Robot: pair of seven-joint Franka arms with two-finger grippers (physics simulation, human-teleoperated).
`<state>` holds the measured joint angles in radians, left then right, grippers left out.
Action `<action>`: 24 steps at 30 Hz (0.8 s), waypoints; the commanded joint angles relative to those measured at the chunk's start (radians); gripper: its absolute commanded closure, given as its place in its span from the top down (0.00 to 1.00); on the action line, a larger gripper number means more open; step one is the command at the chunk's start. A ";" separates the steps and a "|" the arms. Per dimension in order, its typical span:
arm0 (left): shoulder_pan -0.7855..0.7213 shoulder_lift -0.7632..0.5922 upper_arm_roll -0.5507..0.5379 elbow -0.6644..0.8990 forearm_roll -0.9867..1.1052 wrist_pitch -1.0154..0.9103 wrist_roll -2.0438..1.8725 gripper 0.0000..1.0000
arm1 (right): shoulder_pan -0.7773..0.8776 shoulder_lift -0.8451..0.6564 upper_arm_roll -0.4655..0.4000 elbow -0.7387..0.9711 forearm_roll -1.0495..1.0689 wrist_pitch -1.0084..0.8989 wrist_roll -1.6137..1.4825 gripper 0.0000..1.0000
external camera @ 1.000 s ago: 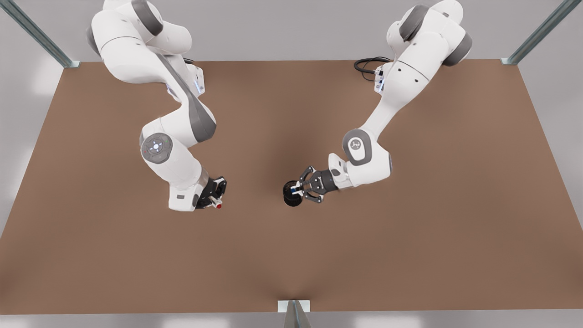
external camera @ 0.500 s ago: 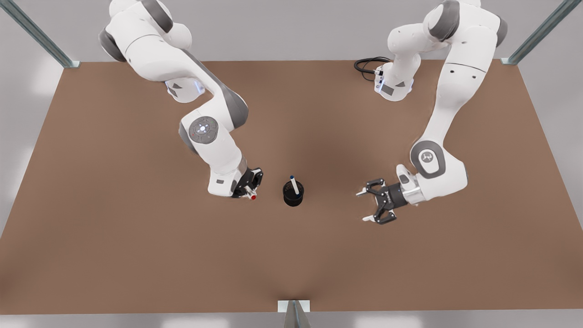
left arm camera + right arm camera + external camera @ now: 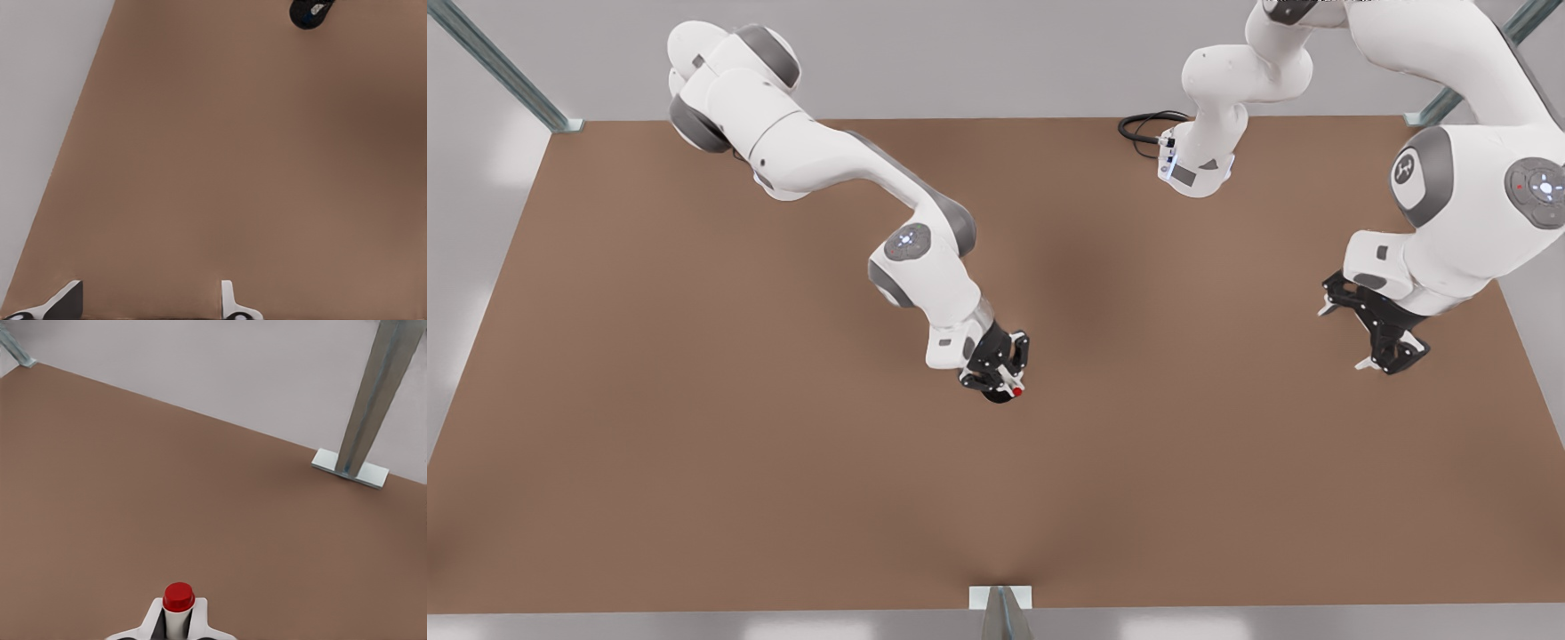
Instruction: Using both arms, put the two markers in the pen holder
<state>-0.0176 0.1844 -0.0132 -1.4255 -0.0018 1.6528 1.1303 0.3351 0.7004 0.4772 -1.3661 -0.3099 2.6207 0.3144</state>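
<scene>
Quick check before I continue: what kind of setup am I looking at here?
Probably a simulated tabletop test cell, not a real room: a bare brown table, metal frame posts at its edges, and plain grey surroundings. The right gripper holds the red-capped marker over the pen holder; the left gripper waits open.

Brown tabletop (image 3: 694, 462) — black cable (image 3: 1143, 127) coiled at its far edge — metal frame posts (image 3: 503, 67) at its corners

The right gripper (image 3: 1003, 380) covers nearly all of the pen holder (image 3: 996, 397). The red marker (image 3: 178, 608) shows just its cap end
</scene>
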 commanded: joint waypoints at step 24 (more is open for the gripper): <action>0.007 0.056 0.009 -0.001 0.006 -0.077 -1.037 1.00 | -0.054 -0.018 -0.042 -0.310 -0.273 0.421 0.218 1.00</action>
<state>-0.0107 0.2411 -0.0058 -1.4271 0.0043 1.5764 0.3662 0.2868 0.6855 0.4343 -1.6686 -0.5561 2.9908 0.4692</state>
